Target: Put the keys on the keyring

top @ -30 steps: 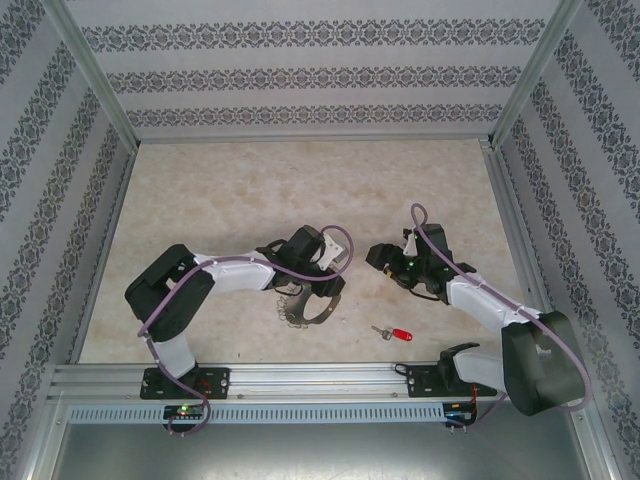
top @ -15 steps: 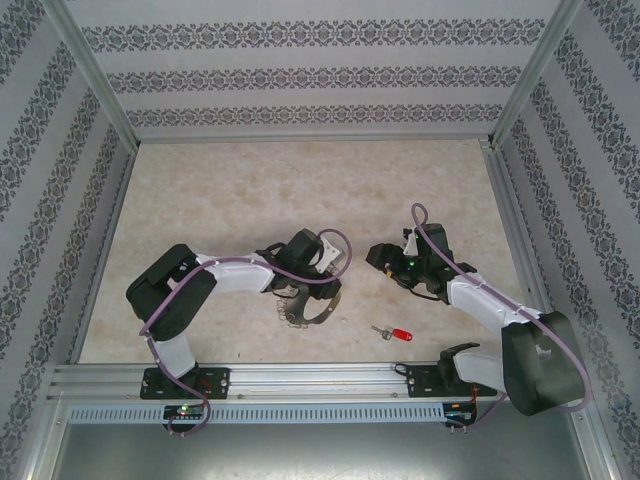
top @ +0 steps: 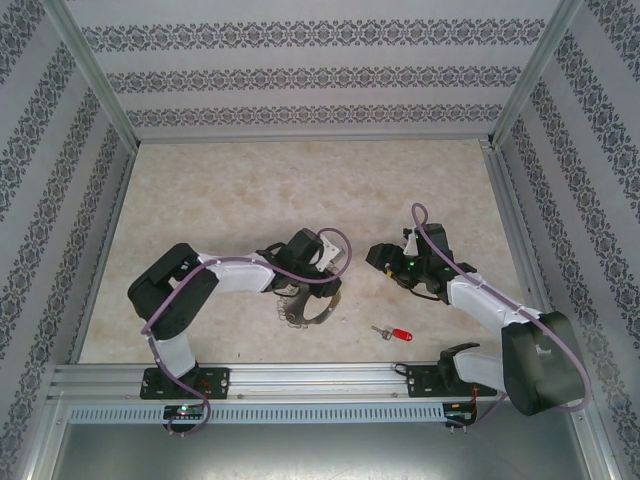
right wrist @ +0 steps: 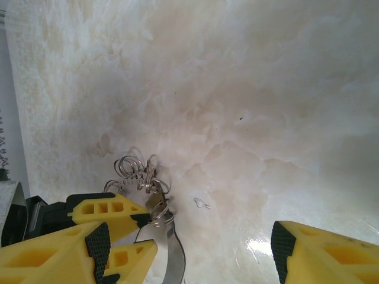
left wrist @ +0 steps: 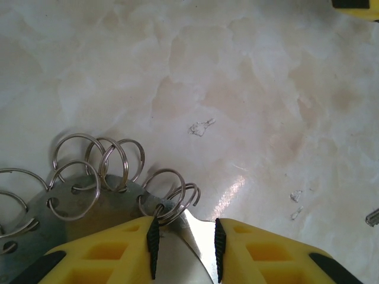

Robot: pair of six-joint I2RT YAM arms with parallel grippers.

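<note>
The keyring (top: 303,308) is a grey metal band edged with small wire loops, in front of the left arm. In the left wrist view the keyring's band (left wrist: 89,201) runs between the pads, and my left gripper (left wrist: 185,245) is part open around it. The right wrist view shows the keyring (right wrist: 169,248) lying flat on the table, with the left gripper's yellow fingers (right wrist: 106,213) on it. My right gripper (right wrist: 189,251) is wide open with nothing in it, and hovers to the right of the ring (top: 385,255). The red-headed key (top: 397,333) lies on the table near the front rail, its blade tip at the frame edge (left wrist: 373,217).
Patterned walls enclose the pale marbled table (top: 300,190). An aluminium rail (top: 320,378) runs along the near edge by the arm bases. Small bright flecks (left wrist: 201,127) lie on the surface beyond the ring.
The left gripper has lowered slightly around the keyring. The right arm and the key have not moved.
</note>
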